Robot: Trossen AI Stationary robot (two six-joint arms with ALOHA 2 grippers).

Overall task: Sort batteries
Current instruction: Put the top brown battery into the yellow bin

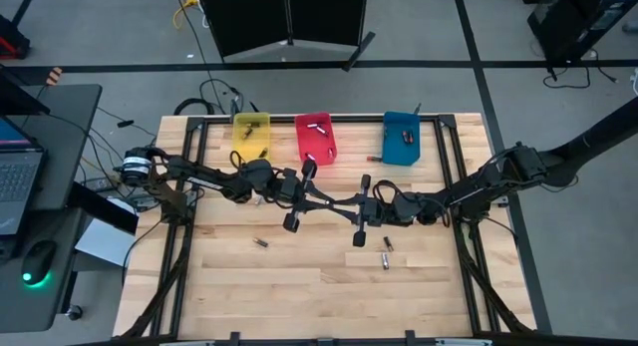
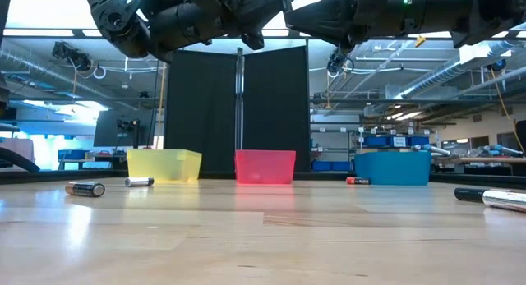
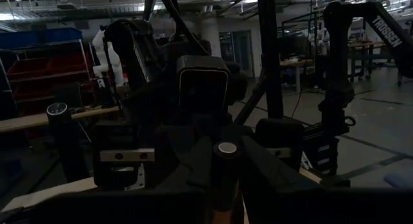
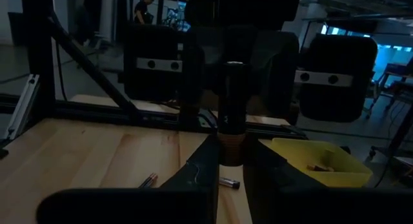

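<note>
Low view puts loose batteries nearest me on the table, the bins beyond. Mid-table, my right gripper grips a battery, passing it to the left gripper, which also clamps it. Next the right must let go.

Beyond the wooden table's nine o'clock edge: open laptop, black mouse glowing green at seven o'clock. At twelve o'clock, black partition panels on grey floor.
</note>
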